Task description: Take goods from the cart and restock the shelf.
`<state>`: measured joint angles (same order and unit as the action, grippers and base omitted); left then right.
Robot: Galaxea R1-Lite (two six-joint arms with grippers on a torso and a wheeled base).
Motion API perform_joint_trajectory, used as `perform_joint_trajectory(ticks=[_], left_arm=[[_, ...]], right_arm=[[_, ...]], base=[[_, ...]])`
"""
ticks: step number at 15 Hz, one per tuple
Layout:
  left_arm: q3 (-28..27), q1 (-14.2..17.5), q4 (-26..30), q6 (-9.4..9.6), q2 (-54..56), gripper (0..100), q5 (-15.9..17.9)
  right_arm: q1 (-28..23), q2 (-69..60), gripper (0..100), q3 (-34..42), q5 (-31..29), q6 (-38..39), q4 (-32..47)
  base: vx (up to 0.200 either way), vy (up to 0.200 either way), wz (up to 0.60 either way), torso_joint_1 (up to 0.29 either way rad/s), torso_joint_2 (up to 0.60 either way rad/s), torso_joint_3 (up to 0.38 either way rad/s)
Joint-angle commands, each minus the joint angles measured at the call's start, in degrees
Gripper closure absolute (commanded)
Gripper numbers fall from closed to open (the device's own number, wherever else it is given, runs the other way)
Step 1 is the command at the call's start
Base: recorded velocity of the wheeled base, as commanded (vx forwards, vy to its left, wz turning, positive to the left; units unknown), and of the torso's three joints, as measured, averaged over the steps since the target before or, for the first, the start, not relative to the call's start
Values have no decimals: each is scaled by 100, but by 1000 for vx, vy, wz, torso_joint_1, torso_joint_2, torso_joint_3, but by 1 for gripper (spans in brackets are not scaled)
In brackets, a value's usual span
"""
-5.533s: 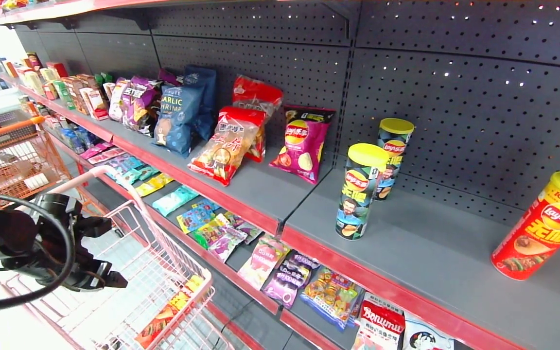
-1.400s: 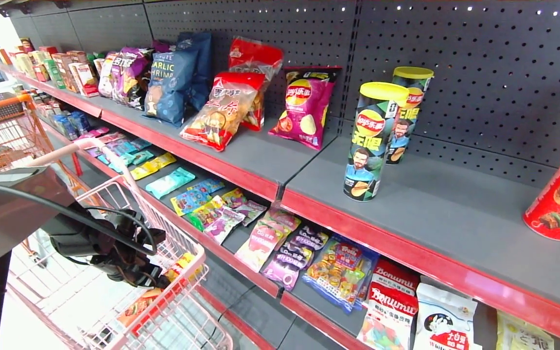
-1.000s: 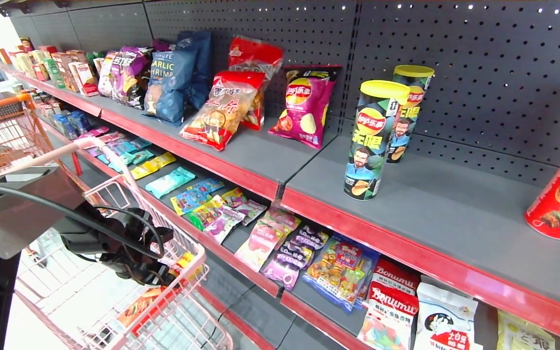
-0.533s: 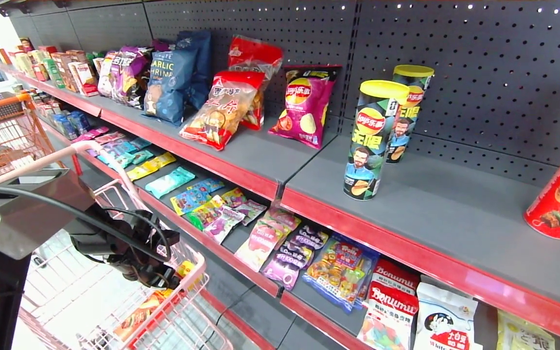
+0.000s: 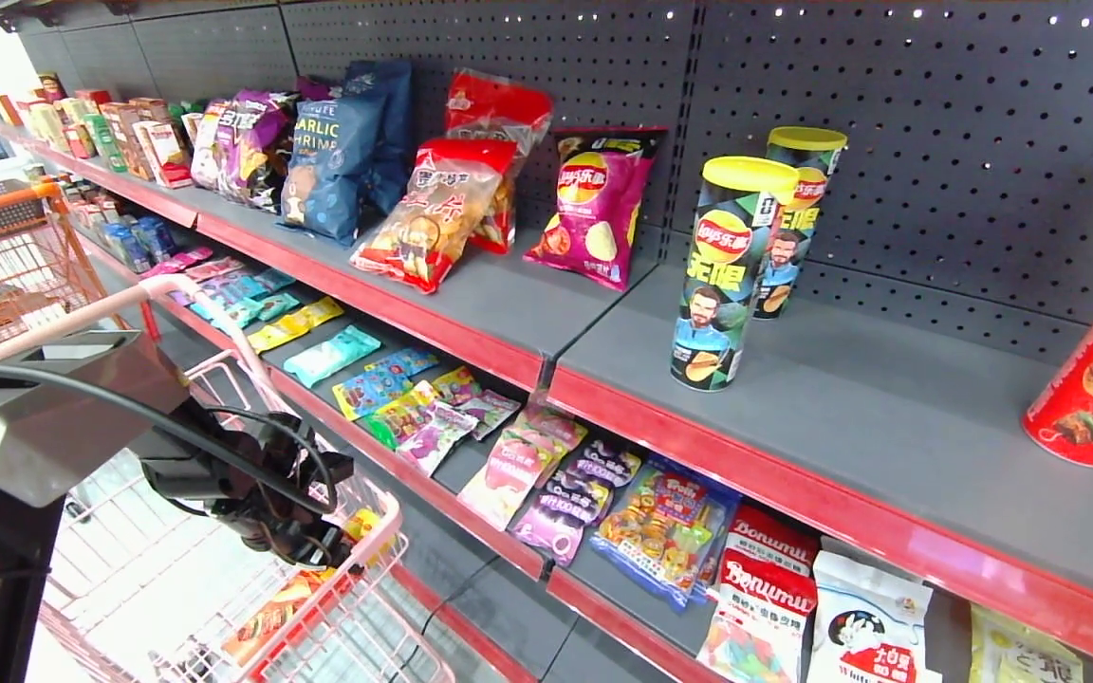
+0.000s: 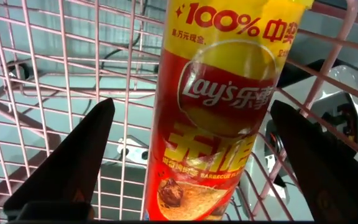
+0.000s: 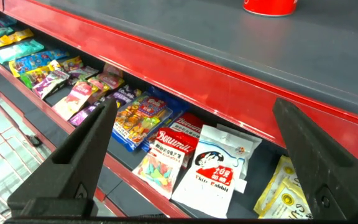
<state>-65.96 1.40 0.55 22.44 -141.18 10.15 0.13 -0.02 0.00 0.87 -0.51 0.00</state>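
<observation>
Beside a half-stocked grey shelf (image 5: 841, 417), the left hand (image 6: 191, 104) hangs in the pink cart (image 5: 385, 512), fingers spread wide with a red chip can (image 6: 216, 143) between them, apparently lined up for a grasp; the right hand (image 7: 192, 104) is open too.

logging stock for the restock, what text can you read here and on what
"100%" and "Lay's": red can in the cart.
"GARLIC SHRIMP", first letters partly hidden: blue bag.
"Lay's": pink bag and front dark can.
"Bonumi", ending unclear: red packs.
"White Rabbit": white bag.
All other print is too small or blurred to read.
</observation>
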Motion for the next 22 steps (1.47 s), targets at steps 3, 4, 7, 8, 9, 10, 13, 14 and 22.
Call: perform_joint_trajectory(ticks=[3, 4, 7, 8, 9, 10, 13, 14, 22], left_arm=[[13, 0, -2, -3, 3, 0, 13], [13, 0, -2, -3, 3, 0, 22], [5, 0, -2, 15, 3, 0, 22], [5, 0, -2, 58, 3, 0, 22], [-4, 0, 7, 85, 3, 0, 22], [-4, 0, 7, 85, 3, 0, 22], [-4, 0, 7, 85, 3, 0, 30], [-4, 0, 7, 102, 3, 100, 39], [145, 36, -37, 85, 170, 100, 48]], right_arm=[[4, 2, 0, 0, 1, -2, 0], [4, 2, 0, 0, 1, -2, 0], [4, 2, 0, 0, 1, -2, 0], [4, 2, 0, 0, 1, -2, 0], [4, 2, 0, 0, 1, -2, 0], [4, 2, 0, 0, 1, -2, 0], [4, 2, 0, 0, 1, -2, 0], [4, 2, 0, 0, 1, -10, 0], [4, 2, 0, 0, 1, -2, 0]], base=[[0, 0, 0, -60, 156, 101], [0, 0, 0, -66, 198, 100], [0, 0, 0, -21, 58, 32], [0, 0, 0, 0, 0, 0], [0, 0, 0, 0, 0, 0], [0, 0, 0, 0, 0, 0], [0, 0, 0, 0, 0, 0], [0, 0, 0, 0, 0, 0], [0, 0, 0, 0, 0, 0]])
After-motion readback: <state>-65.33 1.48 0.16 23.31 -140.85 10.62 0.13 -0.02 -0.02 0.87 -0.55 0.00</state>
